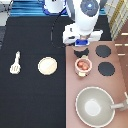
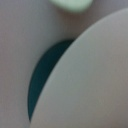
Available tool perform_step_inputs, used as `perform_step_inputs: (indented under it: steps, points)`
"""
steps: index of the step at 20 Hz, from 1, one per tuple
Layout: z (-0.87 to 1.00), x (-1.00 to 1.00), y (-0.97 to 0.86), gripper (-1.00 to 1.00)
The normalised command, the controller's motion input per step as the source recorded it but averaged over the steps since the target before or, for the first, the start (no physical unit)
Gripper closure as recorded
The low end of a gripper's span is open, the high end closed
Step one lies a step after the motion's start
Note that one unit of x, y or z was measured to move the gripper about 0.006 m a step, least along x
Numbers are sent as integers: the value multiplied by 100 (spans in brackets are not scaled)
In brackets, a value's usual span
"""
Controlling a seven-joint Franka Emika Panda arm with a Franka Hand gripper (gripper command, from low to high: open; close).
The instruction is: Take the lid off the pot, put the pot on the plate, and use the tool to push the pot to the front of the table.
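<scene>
While the small pink round pot (image 1: 83,65) is sitting uncovered on the pinkish-brown stove (image 1: 95,80), the pincer (image 1: 81,44) is hovering just above it, closed.

The arm partly hides a black burner above the pot (image 1: 83,65).

The black bench (image 1: 30,95) fills the exterior view from its centre out to nine o'clock. On it lie the cream tool (image 1: 15,63), at nine o'clock, and the round tan plate (image 1: 48,65) just left of centre, the two apart. A pinkish-brown stove counter (image 1: 120,80) takes the three o'clock side. It carries three black burners (image 1: 104,51), the small pink pot (image 1: 83,65) with no lid on it, and a large grey pan (image 1: 94,106) at five o'clock. The end effector (image 1: 81,50) hangs over the counter at one o'clock, just above the pot.
</scene>
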Motion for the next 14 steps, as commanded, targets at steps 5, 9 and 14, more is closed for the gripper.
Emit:
perform_step_inputs:
  steps: [5, 9, 14]
  points:
    - [-41, 24, 12, 100]
    - [-66, 6, 17, 100]
    - [12, -24, 27, -100]
